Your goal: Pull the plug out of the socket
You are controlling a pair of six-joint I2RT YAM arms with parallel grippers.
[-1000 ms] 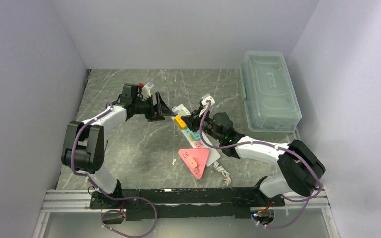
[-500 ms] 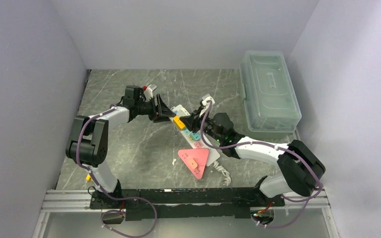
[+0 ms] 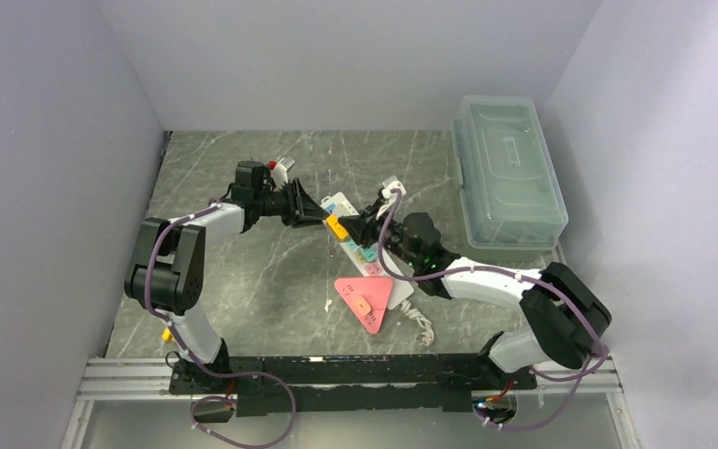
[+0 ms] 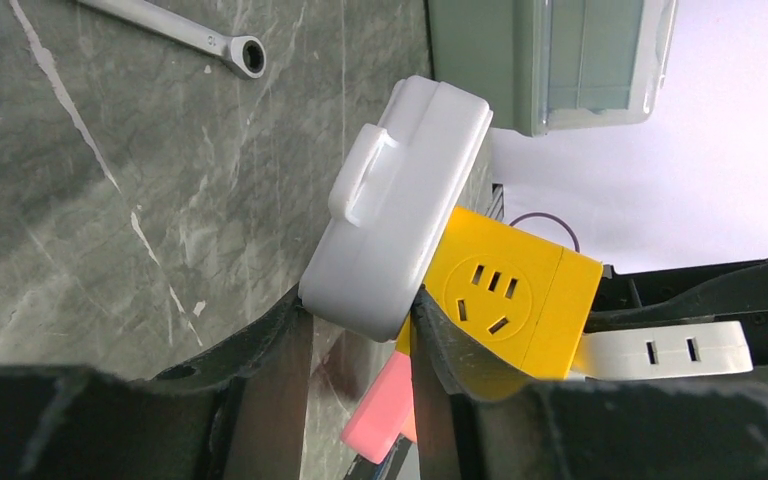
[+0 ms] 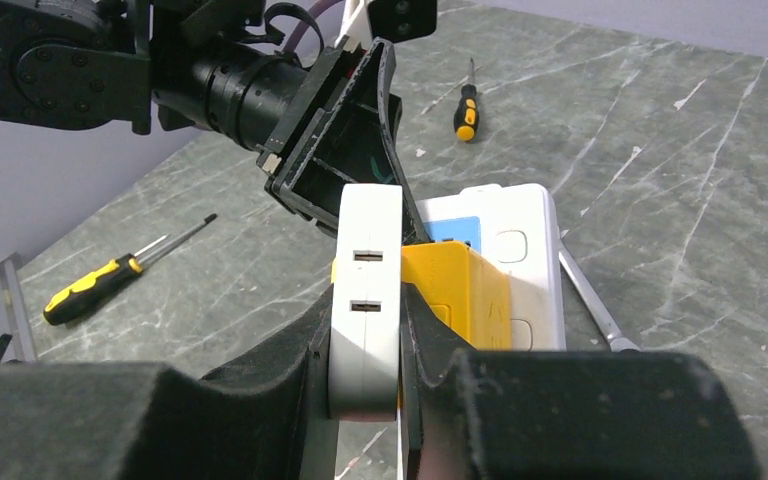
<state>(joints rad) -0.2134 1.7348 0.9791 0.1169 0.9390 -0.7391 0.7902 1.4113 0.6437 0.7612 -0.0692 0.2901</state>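
The socket (image 3: 371,256) is a long white power strip held slantwise above mid-table, and its blue face (image 5: 453,228) shows. The plug stands on its far end as a yellow cube (image 4: 505,295) joined to a flat white slotted block (image 5: 367,260). My left gripper (image 4: 360,318) is shut on the white end of the socket (image 4: 400,200), with a finger against each side. From the other side, my right gripper (image 5: 365,320) is shut on the plug's white block, with the yellow cube (image 5: 455,285) just to its right. In the top view the two grippers (image 3: 316,213) (image 3: 357,230) face each other.
A clear lidded bin (image 3: 507,173) stands at the back right. A pink triangle (image 3: 366,301) and a coiled white cord (image 3: 421,327) lie near the strip's front end. A wrench (image 4: 175,28) and two screwdrivers (image 5: 110,280) (image 5: 467,110) lie loose on the marble top. Walls enclose three sides.
My left gripper has moved a little right onto the strip's end, and its jaws have closed from wide open onto it. The right arm and its grip have not moved.
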